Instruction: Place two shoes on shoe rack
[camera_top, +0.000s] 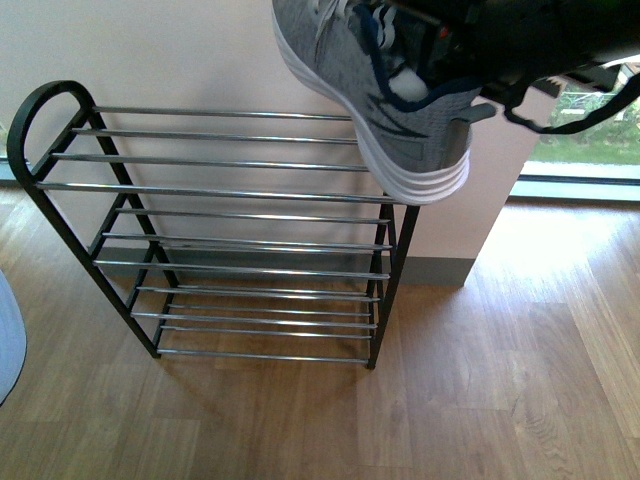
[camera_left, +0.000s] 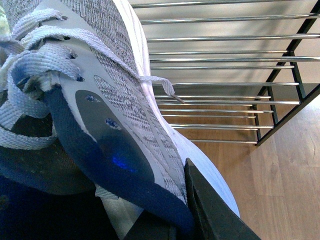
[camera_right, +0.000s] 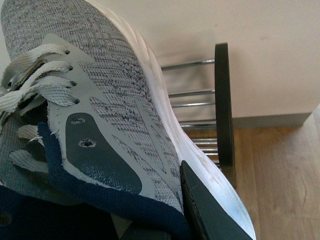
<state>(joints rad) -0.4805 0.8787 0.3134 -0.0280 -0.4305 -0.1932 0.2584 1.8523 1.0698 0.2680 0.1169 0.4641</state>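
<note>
Front view: one grey shoe (camera_top: 400, 110) hangs off the wooden floor (camera_top: 470, 400), heel low, toe high, over the right end of the shoe rack (camera_top: 240, 243). Its heel overlaps the front bar of the top tier, and you cannot tell whether they touch. You also cannot tell from here which arm carries it. The rack stands against the wall.

Left wrist view: your left fingers (camera_left: 212, 217) are clamped on the left-arm shoe (camera_left: 115, 100) at its navy collar. One dark finger lies against the outer heel wall and the other is hidden. The rack's chrome bars lie beyond.

Right wrist view: your right fingers (camera_right: 207, 215) grip the right-arm shoe (camera_right: 115, 100) likewise at the collar. Its white sole is near the rack's black end post.
</note>
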